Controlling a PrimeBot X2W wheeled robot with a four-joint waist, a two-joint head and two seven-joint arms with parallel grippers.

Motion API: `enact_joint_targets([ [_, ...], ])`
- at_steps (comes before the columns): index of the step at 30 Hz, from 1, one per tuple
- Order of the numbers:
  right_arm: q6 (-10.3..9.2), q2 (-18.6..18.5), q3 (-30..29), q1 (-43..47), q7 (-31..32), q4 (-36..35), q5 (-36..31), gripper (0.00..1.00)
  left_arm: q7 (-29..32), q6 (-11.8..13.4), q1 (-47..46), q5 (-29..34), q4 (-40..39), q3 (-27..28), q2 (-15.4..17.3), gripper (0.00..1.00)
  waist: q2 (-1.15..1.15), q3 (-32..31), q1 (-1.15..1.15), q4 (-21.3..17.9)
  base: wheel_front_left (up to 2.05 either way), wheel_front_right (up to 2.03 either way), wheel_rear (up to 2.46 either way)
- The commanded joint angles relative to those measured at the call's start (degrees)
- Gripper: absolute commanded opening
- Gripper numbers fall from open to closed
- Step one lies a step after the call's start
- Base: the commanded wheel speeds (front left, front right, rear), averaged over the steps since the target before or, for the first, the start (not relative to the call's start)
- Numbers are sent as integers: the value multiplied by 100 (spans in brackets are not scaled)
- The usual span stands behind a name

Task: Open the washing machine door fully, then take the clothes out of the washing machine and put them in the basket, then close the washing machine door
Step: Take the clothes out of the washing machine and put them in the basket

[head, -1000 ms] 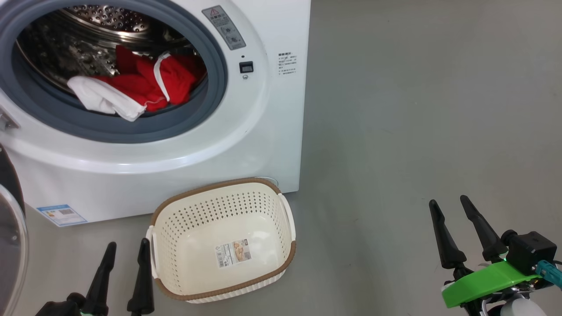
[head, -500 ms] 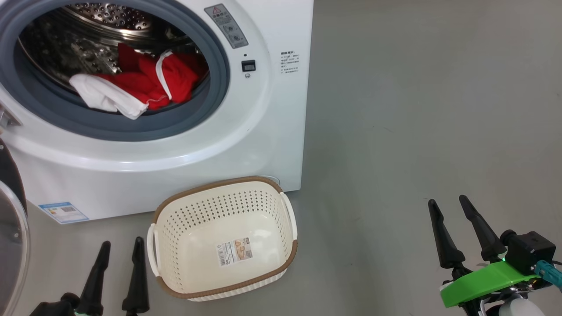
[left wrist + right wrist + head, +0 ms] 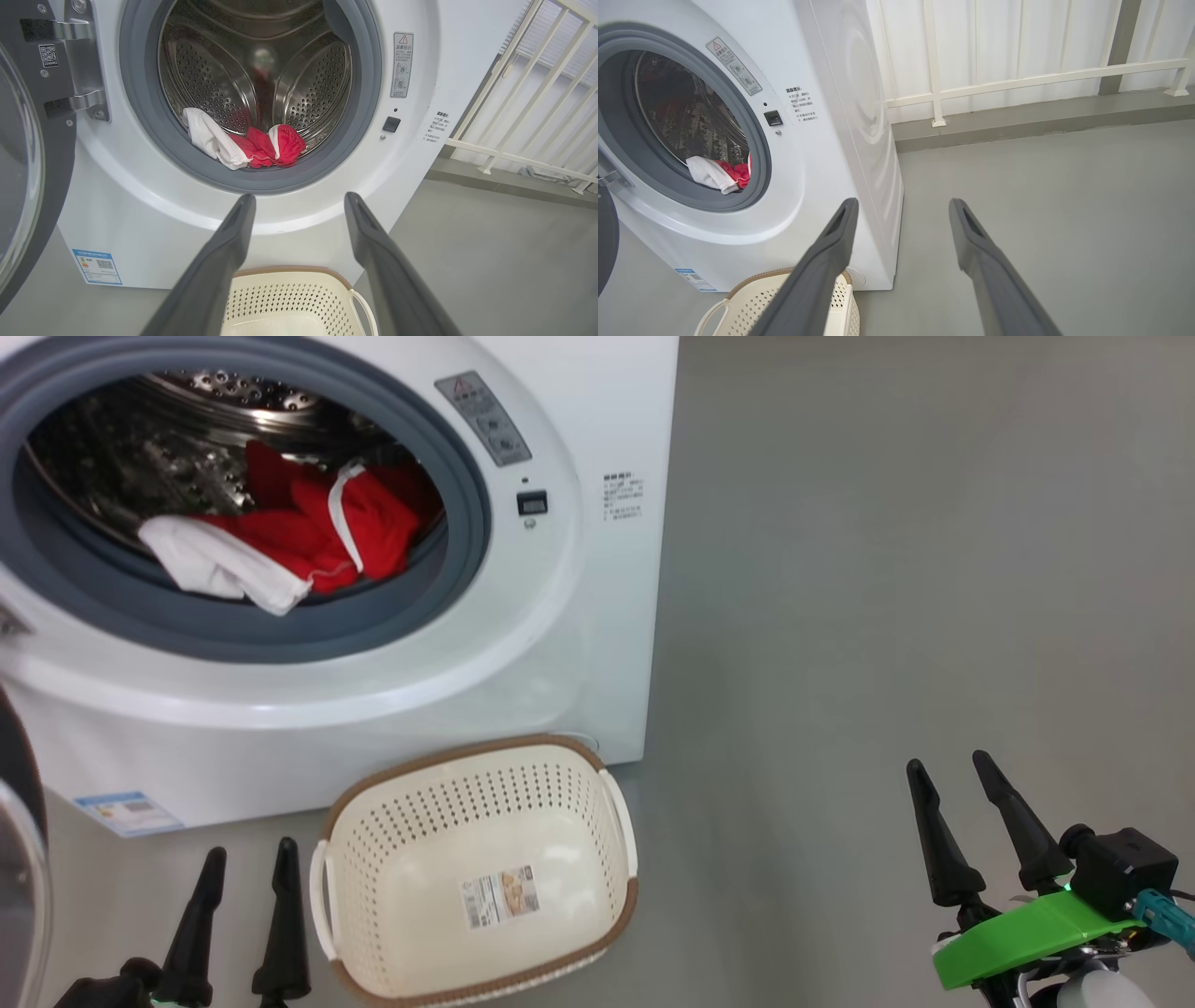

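Honestly not much has changed in the last second; the whole head view has slid a little, with washer and basket both sitting lower in frame than before, so that's the camera moving, not the stuff. Left to right: the door is swung well out on its hinge at the far left, so I'd call the opening step done; the left gripper hangs low over the floor just left of the basket, jaws spread wide with nothing between them; it has slipped a touch leftward in the view, though part of that may be the camera; from its own wrist the fingers point at the drum, so my guess is it's lining up to reach in; the clothes are still inside the washing machine, a red heap with white trim plus a white piece draped over the lower lip of the grey seal, same as before, untouched; the basket sits empty on the floor just in front of the washer's lower right corner; the right gripper is well off to the right over bare floor, also wide open and empty, and has barely budged. So unloading hasn't started; all the clothes still have to come out, then the door gets shut.
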Motion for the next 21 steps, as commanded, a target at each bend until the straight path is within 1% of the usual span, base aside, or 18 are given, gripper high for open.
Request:
enact_joint_targets([
  [1,37,-67,131,-147,-54,-129,-36,100,-28,-32,-212,28,-156,188,70,100,0,3,0,-2,145,-151,6],
  [8,37,-56,117,-159,-54,-138,-40,100,-28,-32,-240,40,-149,198,69,100,0,19,0,-7,146,-149,3],
  [12,37,-58,116,-159,-54,-143,-40,100,-28,-32,-263,115,-136,200,69,100,0,30,0,-6,114,-114,0],
  [16,37,-59,112,-165,-54,-148,-33,100,-28,-32,-278,152,-140,155,75,100,0,48,0,-3,60,-60,0],
  [21,37,-41,116,-167,-54,-150,-43,100,-28,-32,-289,156,-98,139,76,100,0,73,0,5,7,-7,0],
])
